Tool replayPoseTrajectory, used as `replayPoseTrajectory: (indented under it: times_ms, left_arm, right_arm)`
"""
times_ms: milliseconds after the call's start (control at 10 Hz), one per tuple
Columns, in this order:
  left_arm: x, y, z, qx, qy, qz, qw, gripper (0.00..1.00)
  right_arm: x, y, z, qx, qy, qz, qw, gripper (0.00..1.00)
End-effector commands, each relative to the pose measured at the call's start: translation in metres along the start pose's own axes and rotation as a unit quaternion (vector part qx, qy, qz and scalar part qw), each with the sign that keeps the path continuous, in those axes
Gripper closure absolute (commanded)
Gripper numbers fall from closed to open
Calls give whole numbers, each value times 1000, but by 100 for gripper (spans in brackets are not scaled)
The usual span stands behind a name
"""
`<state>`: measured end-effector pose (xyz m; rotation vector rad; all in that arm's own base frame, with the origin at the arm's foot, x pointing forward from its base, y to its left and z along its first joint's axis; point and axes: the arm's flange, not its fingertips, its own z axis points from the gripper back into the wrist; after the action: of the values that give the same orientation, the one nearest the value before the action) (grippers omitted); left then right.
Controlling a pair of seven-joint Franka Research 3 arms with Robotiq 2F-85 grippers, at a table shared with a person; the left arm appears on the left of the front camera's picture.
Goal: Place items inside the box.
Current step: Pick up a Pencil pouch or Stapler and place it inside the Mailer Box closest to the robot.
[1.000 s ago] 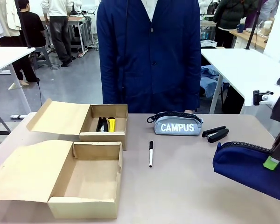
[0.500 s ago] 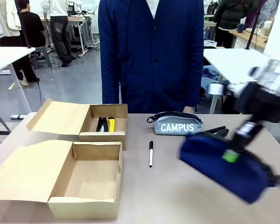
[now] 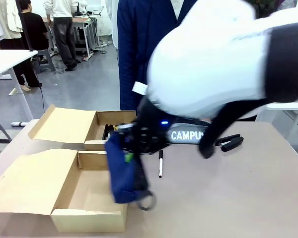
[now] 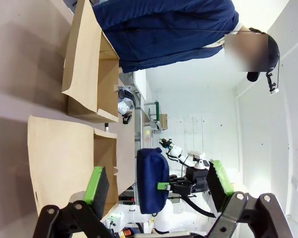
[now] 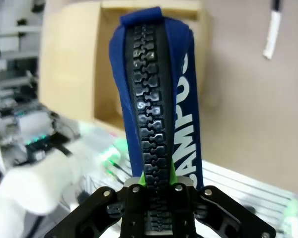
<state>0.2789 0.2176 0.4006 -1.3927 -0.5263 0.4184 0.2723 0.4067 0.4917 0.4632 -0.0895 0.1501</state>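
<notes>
At lower centre of the front view, clamped tight on the navy-blue "CAMPUS" zip pencil case [image 3: 123, 173] with the right gripper [image 3: 130, 155], pinching near the middle of its length. Hovers it over the right wall of the nearer open cardboard box [image 3: 89, 218], apparently lining up a drop inside. Holds its long axis close to level, pull-ring [image 3: 148, 202] end pointing toward the front camera. Shows zip teeth [image 5: 151, 99] toward the lens in the right wrist view. Holds the left gripper [image 4: 158, 181] spread wide, carrying nothing.
</notes>
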Motion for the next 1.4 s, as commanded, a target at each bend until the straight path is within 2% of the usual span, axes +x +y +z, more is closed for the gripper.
replayPoseTrajectory:
  times_ms: [0,100,200,400,500,600,800,1300]
  left_arm:
    - [-4,-1,-1,-9,-1,-11,1000,0]
    - [-4,-1,-1,-9,-1,-11,1000,0]
    - [-4,-1,-1,-9,-1,-11,1000,0]
    - [-4,-1,-1,-9,-1,-11,1000,0]
    - [-4,-1,-1,-9,-1,-11,1000,0]
    - [-4,-1,-1,-9,-1,-11,1000,0]
    - [-4,-1,-1,-9,-1,-11,1000,0]
    - [-4,-1,-1,-9,-1,-11,1000,0]
  right_arm:
    - [24,42,-45,-7,3,2,1000,90]
    - [20,59,-64,-4,58,31,998,90]
    - [8,18,-25,6,-3,-1,1000,90]
    - [8,18,-25,6,-3,-1,1000,90]
    - [16,31,-51,7,21,11,1000,90]
    - [15,46,-52,-23,-32,1,999,90]
    - [25,74,-70,-42,-59,-26,997,90]
    - [43,73,-120,-64,-27,-52,996,90]
